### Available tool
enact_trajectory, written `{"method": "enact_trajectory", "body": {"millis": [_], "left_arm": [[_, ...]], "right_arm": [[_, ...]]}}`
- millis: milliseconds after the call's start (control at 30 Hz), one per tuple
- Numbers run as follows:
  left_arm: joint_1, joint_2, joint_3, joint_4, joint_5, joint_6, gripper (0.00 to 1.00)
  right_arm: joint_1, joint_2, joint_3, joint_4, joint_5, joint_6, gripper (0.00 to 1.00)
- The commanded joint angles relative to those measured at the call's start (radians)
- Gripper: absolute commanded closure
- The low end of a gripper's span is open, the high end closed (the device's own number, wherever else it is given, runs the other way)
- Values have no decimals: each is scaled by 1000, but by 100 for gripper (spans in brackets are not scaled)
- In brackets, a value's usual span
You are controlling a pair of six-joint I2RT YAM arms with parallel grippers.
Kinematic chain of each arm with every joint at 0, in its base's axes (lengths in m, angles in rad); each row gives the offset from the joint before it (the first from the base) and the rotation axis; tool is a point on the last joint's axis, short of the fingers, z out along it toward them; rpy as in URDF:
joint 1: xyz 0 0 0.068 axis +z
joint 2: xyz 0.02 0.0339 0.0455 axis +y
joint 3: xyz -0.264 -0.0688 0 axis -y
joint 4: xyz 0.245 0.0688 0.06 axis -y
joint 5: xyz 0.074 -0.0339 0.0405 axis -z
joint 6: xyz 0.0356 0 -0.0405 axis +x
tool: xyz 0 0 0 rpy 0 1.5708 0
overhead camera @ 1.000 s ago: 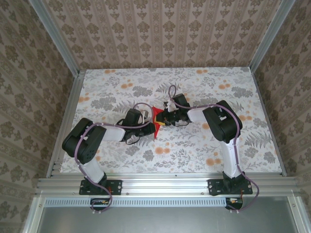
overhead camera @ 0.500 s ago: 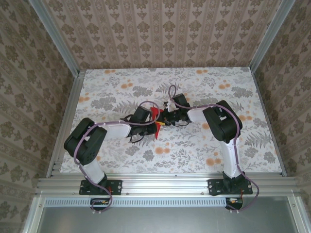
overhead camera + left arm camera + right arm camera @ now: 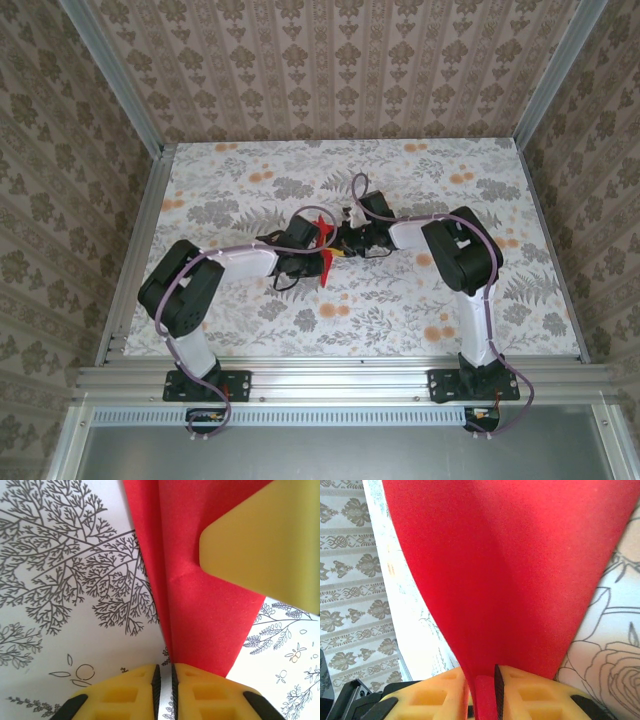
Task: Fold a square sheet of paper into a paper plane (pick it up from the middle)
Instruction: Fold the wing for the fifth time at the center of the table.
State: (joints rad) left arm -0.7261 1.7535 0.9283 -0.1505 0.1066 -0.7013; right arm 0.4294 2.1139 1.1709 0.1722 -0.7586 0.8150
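While facing each other, left pincer (image 3: 164, 670) is empty, right pincer (image 3: 482, 674) has red paper (image 3: 510, 580) between its fingers.

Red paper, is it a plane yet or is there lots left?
Partly. The thin bright red paper sheet already has folds and tapers to a point. Only the right gripper has it between its fingers. A finished plane shape isn't visible yet, so more folding probably remains.

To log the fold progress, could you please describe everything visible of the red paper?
The red paper is thin, matte and plain bright red. It is folded into layered flaps that taper to a narrow end, with a crease running along it. It is over the middle of the floral table, between the part-open jaws of the right gripper.
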Motion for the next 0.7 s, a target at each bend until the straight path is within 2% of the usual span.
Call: {"method": "enact_trajectory", "body": {"millis": [0, 300, 400, 533, 667], "left_arm": [[-2, 43, 14, -101, -30, 26, 79], [-21, 91, 78, -199, -69, 43, 77], [-27, 95, 87, -209, -73, 45, 77], [-23, 44, 73, -188, -49, 36, 76], [5, -39, 29, -103, 45, 15, 72]], "right_arm": [[-11, -22, -22, -60, 62, 6, 78], [-12, -31, -25, -51, 55, 15, 81], [-12, -28, -25, -50, 59, 16, 85], [-12, -20, -27, -59, 66, 11, 89], [-12, -8, -27, -73, 73, -1, 90]]}}
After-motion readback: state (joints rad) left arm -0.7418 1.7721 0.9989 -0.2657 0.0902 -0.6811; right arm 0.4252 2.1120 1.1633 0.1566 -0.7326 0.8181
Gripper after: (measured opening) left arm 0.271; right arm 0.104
